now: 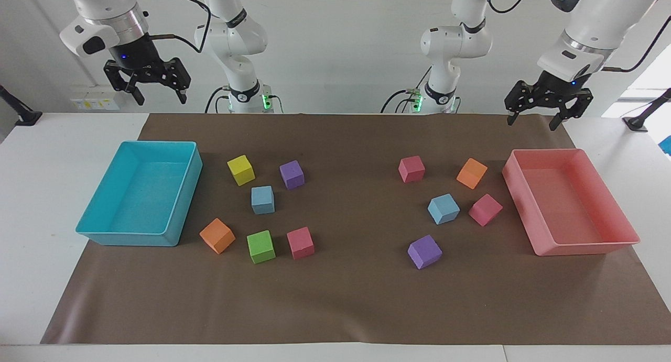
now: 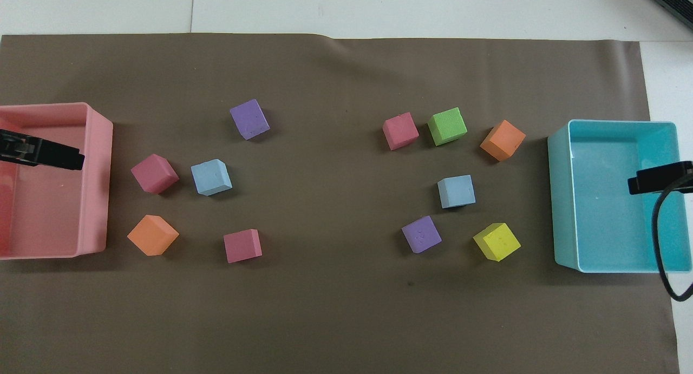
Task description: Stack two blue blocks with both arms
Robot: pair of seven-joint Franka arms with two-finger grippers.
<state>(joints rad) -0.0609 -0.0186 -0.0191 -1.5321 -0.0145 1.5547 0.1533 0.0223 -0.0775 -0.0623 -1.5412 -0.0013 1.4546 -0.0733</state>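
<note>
Sky-blue foam, twice: one blue block lies left of centre in the facing view, among yellow, purple and green cubes, the other blue block right of centre beside a pink cube. Both lie flat (neither touched). The right gripper hangs, fingers apart, at upper left, nearest the first; the left gripper, also spread, at upper right.

Counter: a mat under two trays and eleven cubes.
Trays: one tray at the right arm's end, the other tray at the left arm's.
Cubes: between the trays, in two groups, none touching.
</note>
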